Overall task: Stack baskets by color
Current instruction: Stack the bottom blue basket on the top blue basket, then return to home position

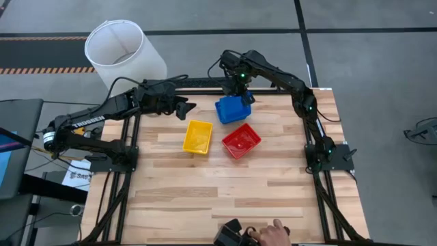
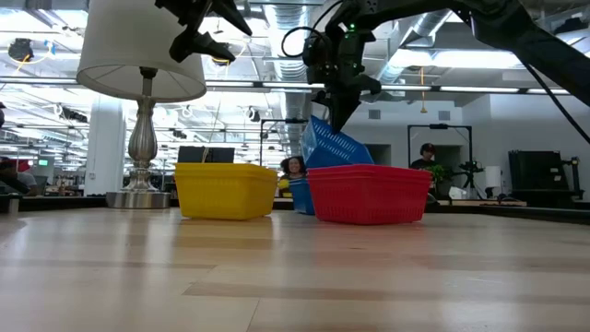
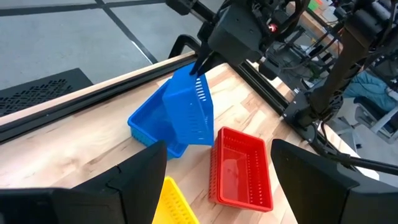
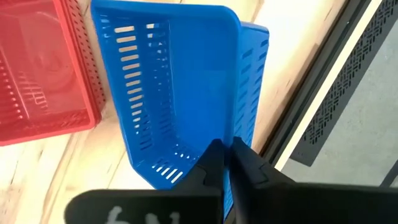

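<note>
- At the far edge of the wooden bench (image 1: 225, 198), a tilted blue basket (image 4: 180, 87) is gripped by its rim in the clenched jaws of the right gripper (image 4: 225, 163), with its lower end resting in a second blue basket (image 3: 146, 127) that sits on the bench.
- Nearer the middle, a yellow basket (image 1: 197, 137) and a red basket (image 1: 241, 141) are seen side by side, apart from each other.
- Above the bench, left of the blue baskets, the left gripper (image 1: 183, 109) is held with its jaws released and empty.
- Beyond the bench's far left corner, a white lampshade (image 1: 123, 51) is seen.
</note>
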